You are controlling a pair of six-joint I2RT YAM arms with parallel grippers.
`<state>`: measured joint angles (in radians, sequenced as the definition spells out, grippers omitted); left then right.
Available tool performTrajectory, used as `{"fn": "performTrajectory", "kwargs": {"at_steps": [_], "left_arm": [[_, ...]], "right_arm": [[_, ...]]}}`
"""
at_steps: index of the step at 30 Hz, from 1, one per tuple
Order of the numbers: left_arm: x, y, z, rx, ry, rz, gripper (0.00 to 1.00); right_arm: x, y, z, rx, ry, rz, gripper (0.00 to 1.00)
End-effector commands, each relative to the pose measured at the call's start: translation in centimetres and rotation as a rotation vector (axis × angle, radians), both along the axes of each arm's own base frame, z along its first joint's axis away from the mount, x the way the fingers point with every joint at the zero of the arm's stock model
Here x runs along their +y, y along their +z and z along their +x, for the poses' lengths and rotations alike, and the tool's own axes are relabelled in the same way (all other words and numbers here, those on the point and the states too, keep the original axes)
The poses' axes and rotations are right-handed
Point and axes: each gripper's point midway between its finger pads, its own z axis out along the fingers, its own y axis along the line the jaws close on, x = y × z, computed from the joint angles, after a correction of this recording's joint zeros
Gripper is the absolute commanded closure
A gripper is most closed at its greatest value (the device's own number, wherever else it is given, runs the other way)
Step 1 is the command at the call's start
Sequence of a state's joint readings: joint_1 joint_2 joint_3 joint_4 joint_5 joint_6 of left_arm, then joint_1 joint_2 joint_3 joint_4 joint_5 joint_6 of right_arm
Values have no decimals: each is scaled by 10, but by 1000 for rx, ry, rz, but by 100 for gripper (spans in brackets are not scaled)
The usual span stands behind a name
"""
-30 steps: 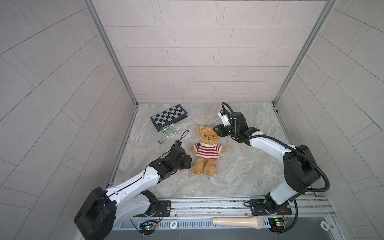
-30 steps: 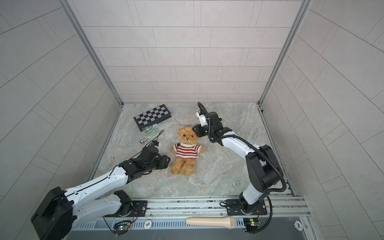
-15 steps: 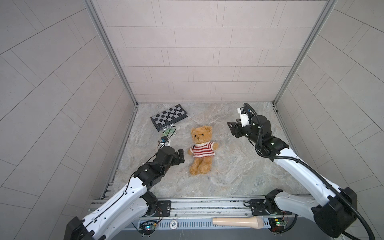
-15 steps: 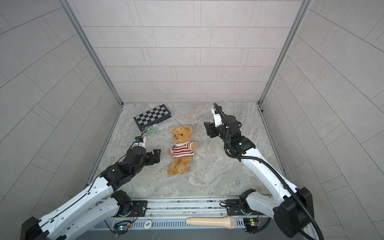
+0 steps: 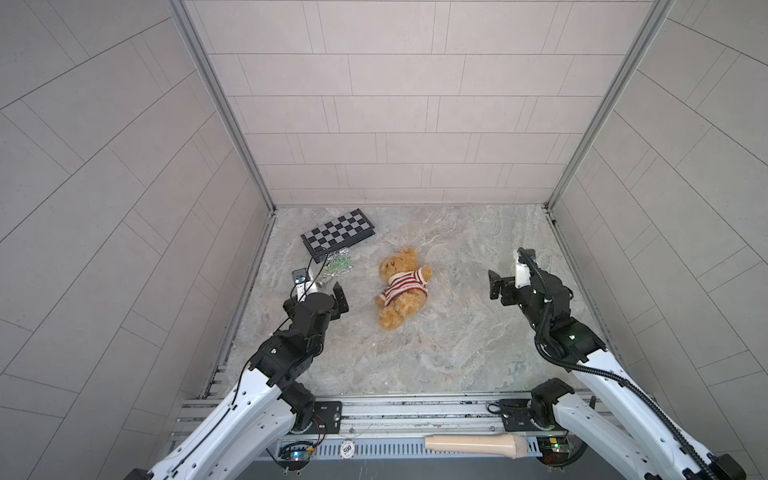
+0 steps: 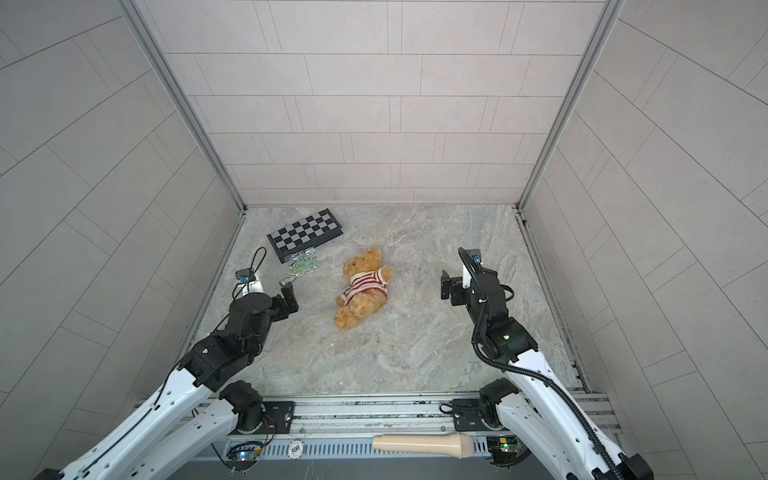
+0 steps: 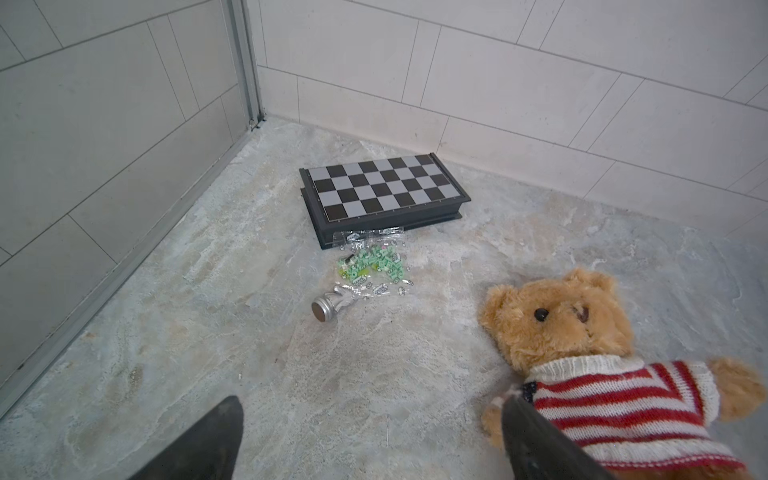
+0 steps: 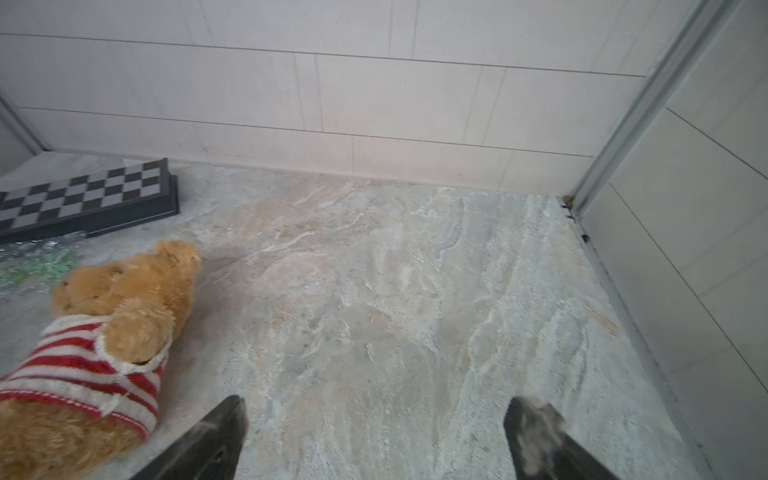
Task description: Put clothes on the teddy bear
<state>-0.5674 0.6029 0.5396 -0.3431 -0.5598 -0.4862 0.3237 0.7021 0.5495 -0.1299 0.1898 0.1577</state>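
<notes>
Beside the teddy bear [image 5: 402, 286], left gripper [image 7: 370, 419] and right gripper [image 8: 374, 415] are gaping empty; wrist views are cropping its legs.

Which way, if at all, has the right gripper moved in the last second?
Yes. In a top view the right gripper has drawn back rightward, farther from the chessboard and away from the teddy bear.

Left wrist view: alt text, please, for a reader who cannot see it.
A teddy bear in a red-and-white striped sweater lies face up on the floor beside the open left gripper. Beyond: a chessboard and a bag of green pieces.
</notes>
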Motion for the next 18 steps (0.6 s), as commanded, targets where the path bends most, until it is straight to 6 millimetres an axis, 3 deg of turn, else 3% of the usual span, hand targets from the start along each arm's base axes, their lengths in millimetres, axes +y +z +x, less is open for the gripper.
{"fn": "performTrajectory", "kwargs": {"at_steps": [1, 8, 18], "left_arm": [[10, 10, 4, -94, 35, 57, 0], [16, 15, 14, -160, 42, 177, 0], [36, -21, 39, -93, 98, 251, 0]], "right_arm": [[-34, -1, -7, -53, -148, -48, 0], [-56, -28, -5, -99, -189, 0, 0], [-85, -59, 13, -99, -295, 25, 0]]}}
